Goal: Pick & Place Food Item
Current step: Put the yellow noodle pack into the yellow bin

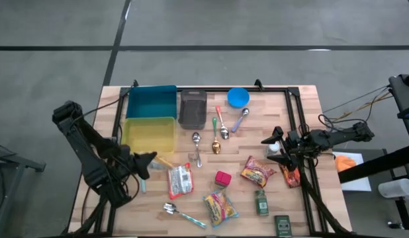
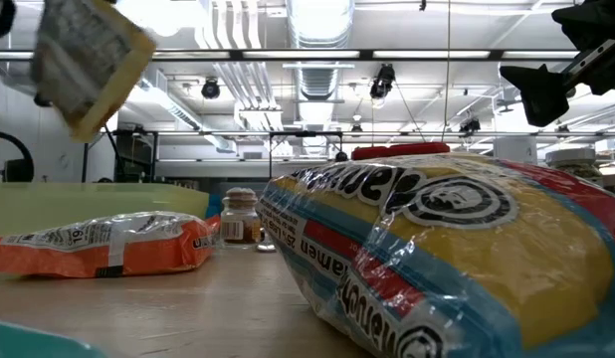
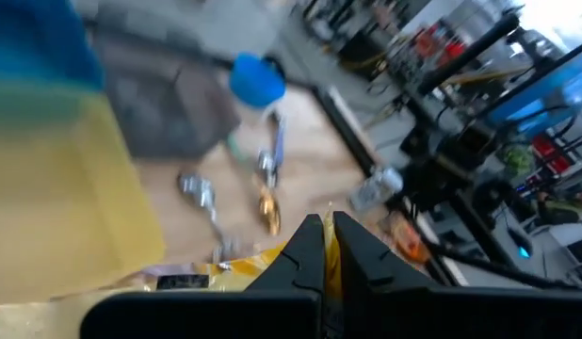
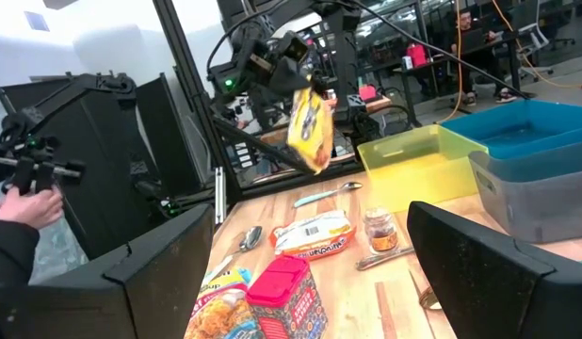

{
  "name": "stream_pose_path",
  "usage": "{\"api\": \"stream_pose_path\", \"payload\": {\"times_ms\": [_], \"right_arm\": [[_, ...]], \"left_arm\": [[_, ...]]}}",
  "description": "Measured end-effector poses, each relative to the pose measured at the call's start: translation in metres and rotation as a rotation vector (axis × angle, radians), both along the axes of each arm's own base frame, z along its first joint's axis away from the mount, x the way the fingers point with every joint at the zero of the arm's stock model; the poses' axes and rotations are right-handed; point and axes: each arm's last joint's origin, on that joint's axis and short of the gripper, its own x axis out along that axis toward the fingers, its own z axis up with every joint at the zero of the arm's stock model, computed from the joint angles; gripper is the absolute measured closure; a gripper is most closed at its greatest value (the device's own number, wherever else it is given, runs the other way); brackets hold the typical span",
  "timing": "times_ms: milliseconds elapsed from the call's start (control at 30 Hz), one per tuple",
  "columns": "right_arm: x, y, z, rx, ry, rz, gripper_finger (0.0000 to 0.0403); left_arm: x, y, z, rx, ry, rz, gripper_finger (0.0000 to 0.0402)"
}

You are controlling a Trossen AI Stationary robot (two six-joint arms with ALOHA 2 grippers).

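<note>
- The left claw point(image 1: 153, 158) is clamped tight on a yellow packet point(image 4: 310, 127), which hangs from its fingertips in the air, tilted, clear of the table point(image 1: 304, 99).
- In the left wrist view, the left claw's two dark fingers point(image 3: 305, 250) meet with only a thin strip of the yellow packet showing between them.
- Just beside that claw, on its far side, sits the yellow bin point(image 1: 149, 135); beyond it is the blue bin point(image 1: 151, 102), and beside the blue bin, a grey bin point(image 1: 192, 108).
- Just to the inner side of the left claw lies an orange-and-white packet point(image 1: 180, 180), flat on the wood.
- The right claw point(image 1: 276, 147) hovers over the right part of the table with its fingers spread wide and nothing between them.
- Between the two claws, spoons point(image 1: 218, 135) lie scattered near the bins, with a blue bowl point(image 1: 238, 97) at the far edge.
- Near the right claw, on its inner side, lie a red snack bag point(image 1: 257, 172) and a small red box point(image 1: 222, 178).
- Further toward the near edge are a noodle packet point(image 1: 220, 205), a small green jar point(image 1: 261, 202) and a dark green box point(image 1: 282, 225).
- An orange packet point(image 1: 290, 176) lies right by the right claw, against the frame rail.
- In the right wrist view a person's hand point(image 4: 23, 209) holds a dark device off beyond the table.
</note>
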Motion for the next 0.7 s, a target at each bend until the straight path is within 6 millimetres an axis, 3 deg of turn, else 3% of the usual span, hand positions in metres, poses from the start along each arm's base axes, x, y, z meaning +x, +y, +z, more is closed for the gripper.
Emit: {"api": "stream_pose_path", "payload": {"times_ms": [333,700], "right_arm": [[0.000,0.000,0.000,0.000,0.000,0.001,0.0052],[0.000,0.000,0.000,0.000,0.000,0.000,0.0052]], "left_arm": [[0.009,0.031,0.014,0.218,0.085,0.064,0.0401],[0.018,0.056,0.019,0.292,0.192,0.154,0.0401]]}}
